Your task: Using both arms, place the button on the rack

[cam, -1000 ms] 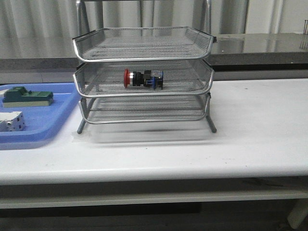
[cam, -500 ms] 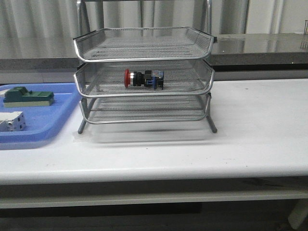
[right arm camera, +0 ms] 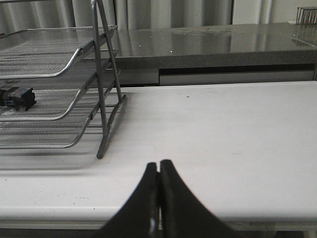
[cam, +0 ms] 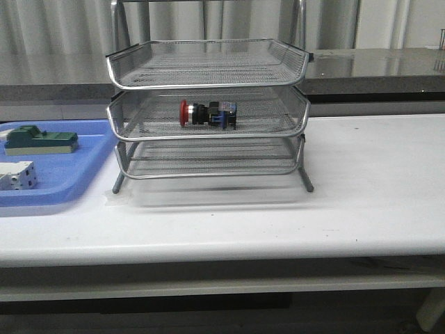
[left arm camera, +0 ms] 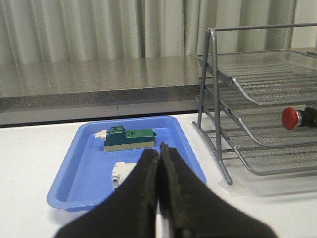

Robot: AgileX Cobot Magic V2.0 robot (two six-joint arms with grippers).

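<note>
**Item: push-button, lodged on the middle tier of the rack**

Button (cam: 207,114): lies on its side in the middle tier, centre of the front view, slightly above mid-height; red mushroom head toward the left of frame, silver collar and black body next, blue rear block toward the right; in the left wrist view only the red head (left arm camera: 291,117) and a little of the body show at the right edge; in the right wrist view only the dark rear end (right arm camera: 17,97) shows at the left edge.

Handling, by judgement: rigid, small, probably light; the domed head looks smooth and likely to slip, the squarer black body and blue block offer flatter faces and the better hold; resting on mesh it may roll on its round collar if nudged; not fragile in appearance.

Rack (cam: 206,69): three wire-mesh tiers on metal legs, upright on the white table (cam: 375,188); top and bottom tiers hold nothing visible.

Left gripper (left arm camera: 159,153): fingers pressed together, holding nothing; clear of the rack, with the blue tray (left arm camera: 89,173) beyond its tips.

Right gripper (right arm camera: 159,168): fingers likewise pressed together and empty, over bare table, apart from the rack's legs.

Blue tray contents: green block (cam: 40,140) and white block (cam: 17,175), left edge of the front view.

Task status, by judgement: placement appears complete.
</note>
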